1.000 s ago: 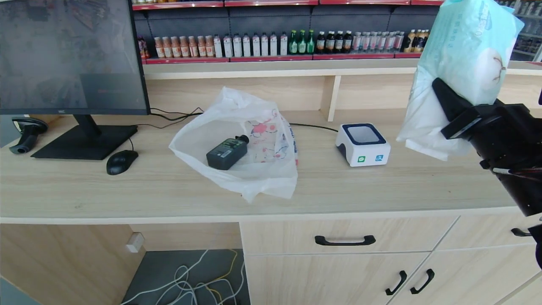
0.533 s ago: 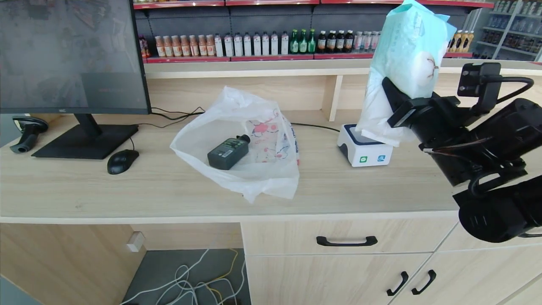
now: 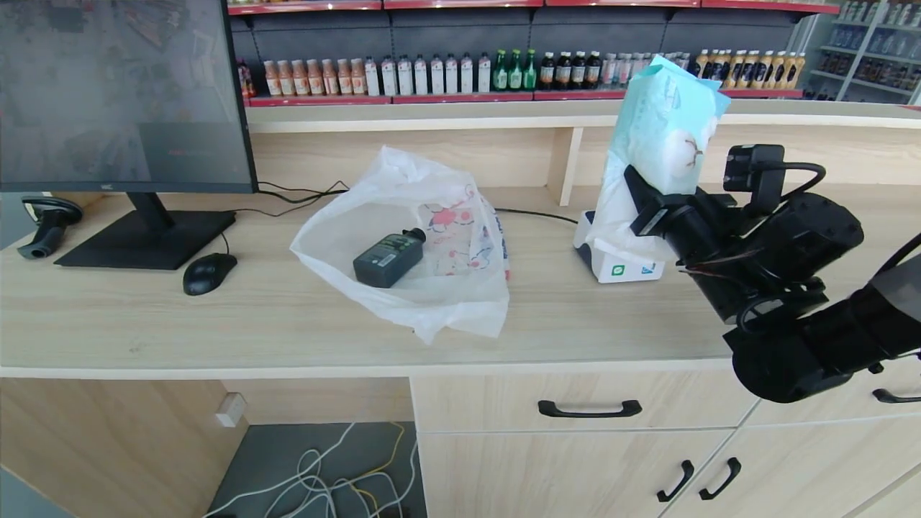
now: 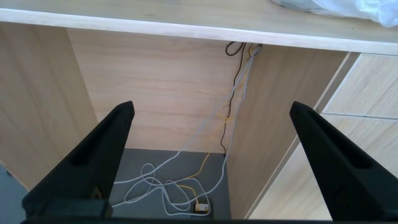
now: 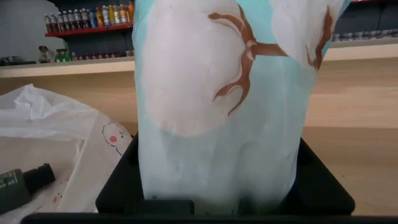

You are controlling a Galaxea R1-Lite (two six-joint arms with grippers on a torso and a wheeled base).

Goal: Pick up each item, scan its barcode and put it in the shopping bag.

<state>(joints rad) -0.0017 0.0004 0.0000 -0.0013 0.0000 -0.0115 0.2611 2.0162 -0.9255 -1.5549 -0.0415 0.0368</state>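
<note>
The long wooden bench (image 3: 288,316) runs from left to right, with drawers under its right part. At its far left stands a dark monitor (image 3: 122,93). Near the middle lies a white plastic shopping bag (image 3: 403,237), its mouth open towards the near side. To the right of it, the right arm's fingers (image 3: 642,198) are closed on the lower part of a teal and white soft pack (image 3: 658,158), which is held upright. Its lower end hangs over the top of a small white scanner box (image 3: 619,266); whether they touch I cannot tell. A dark bottle (image 3: 386,259) lies on its side inside the bag. A black mouse (image 3: 209,273) sits beside the monitor stand, and a handheld scanner (image 3: 47,226) at the far left edge. The left arm's fingers (image 4: 93,162) are spread wide and hold nothing, in front of the bench's near edge, a little above the height of its top, facing loose cables (image 4: 180,180) on the floor.
</note>
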